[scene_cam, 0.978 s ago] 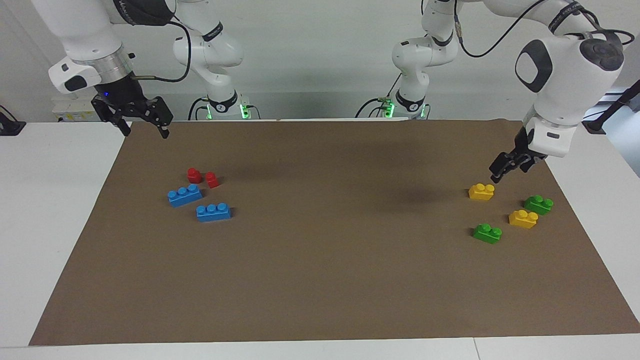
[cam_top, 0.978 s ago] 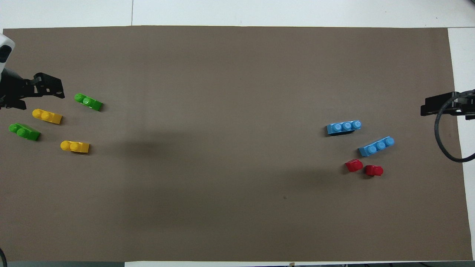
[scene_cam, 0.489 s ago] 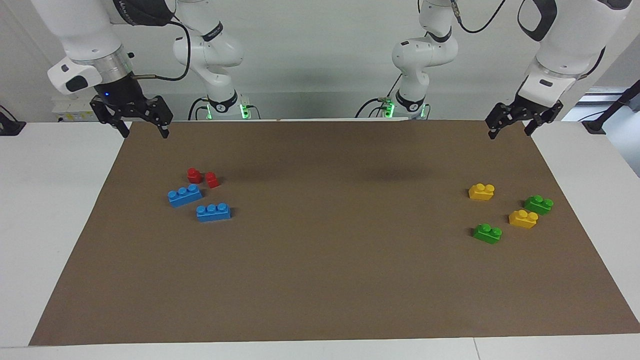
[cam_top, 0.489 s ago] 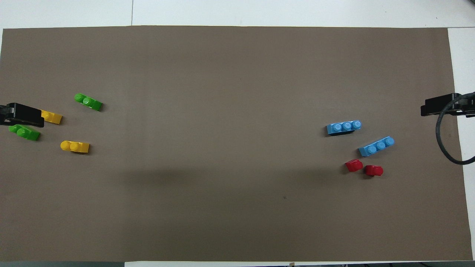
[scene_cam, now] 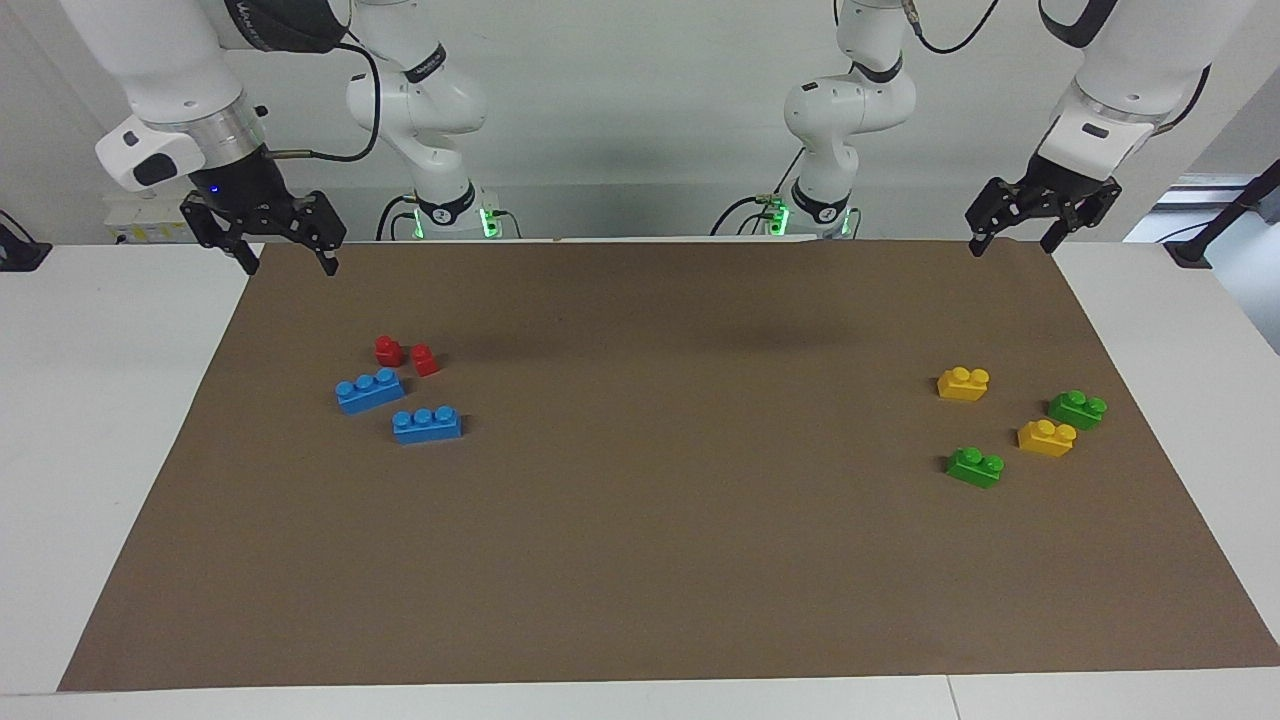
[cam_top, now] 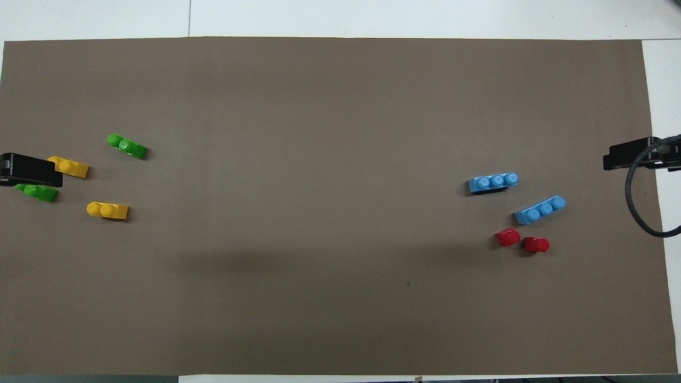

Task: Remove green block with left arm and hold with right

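From my station I noted both arms raised at the two ends of the brown mat (scene_cam: 640,560). The left gripper (scene_cam: 1012,240) hung over the middle of the mat's edge at the left arm's end of the table, fingers spread and holding nothing. The right gripper (scene_cam: 288,257) hung over the matching part at the right arm's end, fingers likewise spread and empty.

Four two-stud bricks lay loose on the mat at the left arm's end, none touching another. One green block (scene_cam: 976,466) lay farthest from the robots of the four. The second green block (scene_cam: 1077,409) lay closer to the mat's end edge, just beside a yellow brick (scene_cam: 1046,437). In the overhead view the left gripper's black body (cam_top: 31,170) partly covered that second green block (cam_top: 40,192), though the facing view showed it well above the bricks. Another yellow brick (scene_cam: 963,383) lay nearest the robots in that group.

At the right arm's end I logged two blue three-stud bricks (scene_cam: 370,390) (scene_cam: 427,423), apart from each other, and two small red bricks (scene_cam: 388,350) (scene_cam: 424,359) side by side, nearer to the robots than the blue ones.
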Available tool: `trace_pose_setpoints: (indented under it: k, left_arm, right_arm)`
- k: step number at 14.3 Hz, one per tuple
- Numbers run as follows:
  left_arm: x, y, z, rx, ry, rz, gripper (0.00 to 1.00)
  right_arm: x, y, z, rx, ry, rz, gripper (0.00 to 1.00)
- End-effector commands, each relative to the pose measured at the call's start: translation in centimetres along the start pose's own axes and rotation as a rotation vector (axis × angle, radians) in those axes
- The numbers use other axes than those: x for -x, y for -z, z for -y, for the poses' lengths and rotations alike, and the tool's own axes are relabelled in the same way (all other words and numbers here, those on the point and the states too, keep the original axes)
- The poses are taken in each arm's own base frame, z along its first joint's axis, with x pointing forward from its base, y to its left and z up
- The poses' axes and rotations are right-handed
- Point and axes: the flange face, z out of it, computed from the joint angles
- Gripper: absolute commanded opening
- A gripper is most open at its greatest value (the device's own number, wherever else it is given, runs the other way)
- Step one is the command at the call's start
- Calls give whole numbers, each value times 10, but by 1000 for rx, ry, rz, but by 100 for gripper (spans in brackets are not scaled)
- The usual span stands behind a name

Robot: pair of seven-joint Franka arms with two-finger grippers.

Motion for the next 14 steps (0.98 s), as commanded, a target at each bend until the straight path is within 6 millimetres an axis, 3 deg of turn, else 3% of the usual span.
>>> trace_pose_setpoints:
  k: [1, 14]
  left_arm:
    - [5, 1, 3, 18, -4, -1, 100]
    - [7, 2, -2, 18, -7, -1, 100]
  right_arm:
    - [3, -2, -4, 21, 23, 32, 100]
    - [5, -2, -3, 18, 17, 46, 100]
